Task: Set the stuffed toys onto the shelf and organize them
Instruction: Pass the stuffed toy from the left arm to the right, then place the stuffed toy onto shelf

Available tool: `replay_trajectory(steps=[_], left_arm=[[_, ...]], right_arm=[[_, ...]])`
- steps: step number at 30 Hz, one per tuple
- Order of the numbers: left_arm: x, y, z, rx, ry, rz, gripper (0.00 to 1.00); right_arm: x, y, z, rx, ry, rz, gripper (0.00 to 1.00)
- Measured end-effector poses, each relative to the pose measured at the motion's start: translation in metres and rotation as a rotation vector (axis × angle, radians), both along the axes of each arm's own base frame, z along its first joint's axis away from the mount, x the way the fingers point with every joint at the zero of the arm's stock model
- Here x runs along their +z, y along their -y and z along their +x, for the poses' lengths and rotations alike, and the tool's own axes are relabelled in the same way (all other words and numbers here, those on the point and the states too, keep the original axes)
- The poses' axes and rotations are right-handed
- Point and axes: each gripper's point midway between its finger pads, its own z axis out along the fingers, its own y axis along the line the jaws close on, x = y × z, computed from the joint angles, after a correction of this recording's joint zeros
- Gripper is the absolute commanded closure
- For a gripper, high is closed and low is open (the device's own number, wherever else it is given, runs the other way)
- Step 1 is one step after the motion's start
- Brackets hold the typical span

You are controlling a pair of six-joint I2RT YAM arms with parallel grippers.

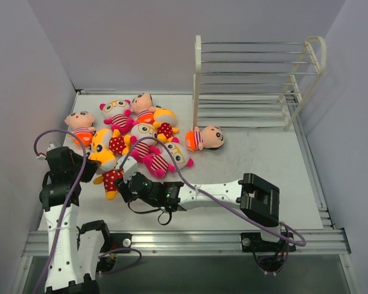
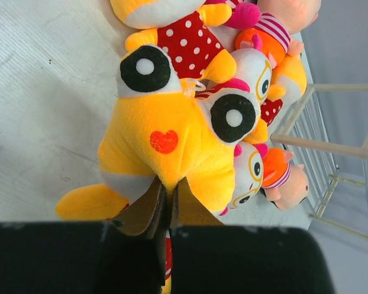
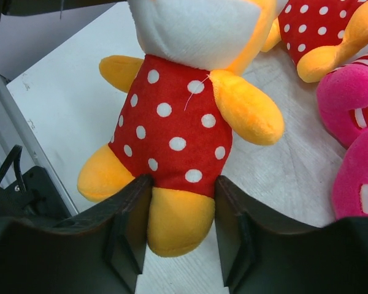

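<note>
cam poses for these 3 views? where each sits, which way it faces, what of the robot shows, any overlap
Top external: above and behind the bases, facing down over the table, shelf and toy pile; both arms show.
Left wrist: left gripper, shut on the yellow doll's head.
Right wrist: right gripper, astride its foot.
Shared: that doll.

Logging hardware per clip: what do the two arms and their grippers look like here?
Both arms have white link shells with black joints. The left arm and right arm each carry a purple cable looping along them. The left gripper has brownish pads on a black body; the right gripper has dark, thick fingers.
</note>
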Motion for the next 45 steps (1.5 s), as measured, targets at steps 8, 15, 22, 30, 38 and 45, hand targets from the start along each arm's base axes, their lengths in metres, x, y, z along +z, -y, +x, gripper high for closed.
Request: replay_trajectory(steps=[8,15,22,30,38,45], left_arm=[[-0.002,0.002,-0.002,-0.014,-0.012,0.006,0.9],[0.011,0.003,-0.002,-0.061,0.011,0.057,0.38],[0.067,0.0,0.008,-0.151,0.157,0.197,0.1],[0.105,0.004,0.014,-0.277,0.277,0.353,0.05],[0.104,0.011,0.019,-0.374,0.284,0.434,0.04],[0.107,0.024,0.019,-0.461,0.312,0.492,0.04]], right_arm=[[-0.008,-0.001,0.001,-0.004,0.004,-0.019,1.0],[-0.006,0.002,0.001,-0.005,0.004,-0.027,1.0],[0.013,0.024,0.001,-0.011,-0.006,-0.061,1.0],[0.061,0.079,0.026,-0.076,-0.018,-0.06,1.0],[0.136,0.194,0.083,-0.274,0.007,-0.056,1.0],[0.248,0.29,0.117,-0.44,0.117,0.048,1.0]])
